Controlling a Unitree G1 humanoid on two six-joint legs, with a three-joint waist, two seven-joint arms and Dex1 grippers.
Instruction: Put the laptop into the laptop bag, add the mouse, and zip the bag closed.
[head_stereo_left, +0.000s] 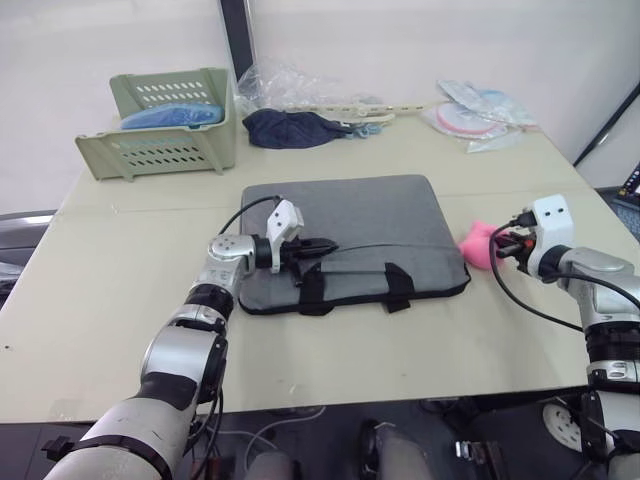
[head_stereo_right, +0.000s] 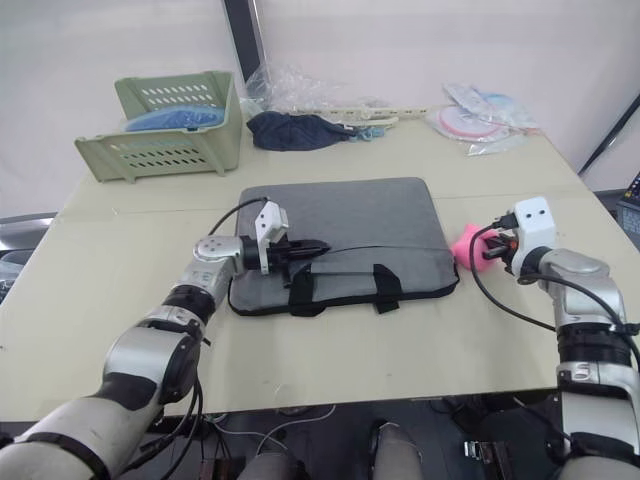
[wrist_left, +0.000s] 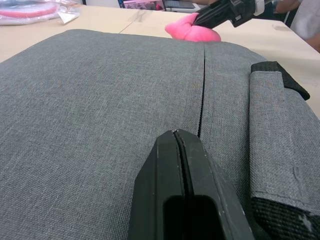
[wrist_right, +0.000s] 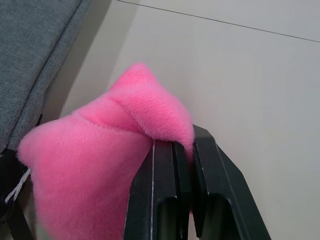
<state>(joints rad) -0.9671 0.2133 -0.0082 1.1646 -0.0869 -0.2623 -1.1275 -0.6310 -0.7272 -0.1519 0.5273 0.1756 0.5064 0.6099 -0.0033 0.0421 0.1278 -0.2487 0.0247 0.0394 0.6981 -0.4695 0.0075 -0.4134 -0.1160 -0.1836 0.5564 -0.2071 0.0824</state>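
A pale green slotted plastic basket (head_stereo_left: 165, 145) at the counter's far left corner holds a blue object (head_stereo_left: 172, 116). The flat grey fabric laptop bag (head_stereo_left: 360, 220) lies mid-counter (head_stereo_left: 120, 300), its long axis running left to right, black strap handles (head_stereo_left: 355, 285) along the near edge, its zip line closed in the left wrist view. Bare counter lies open on either side and in front of it. The left tool (head_stereo_left: 325, 245) rests on the bag near the handles, fingers pressed together, holding nothing. The right tool (wrist_right: 172, 150) is clamped on the pink fluffy charm (head_stereo_left: 478, 243) just off the bag's right edge. A dark blue cloth bundle (head_stereo_left: 292, 128) and plastic-wrapped items (head_stereo_left: 478, 115) sit along the far edge.
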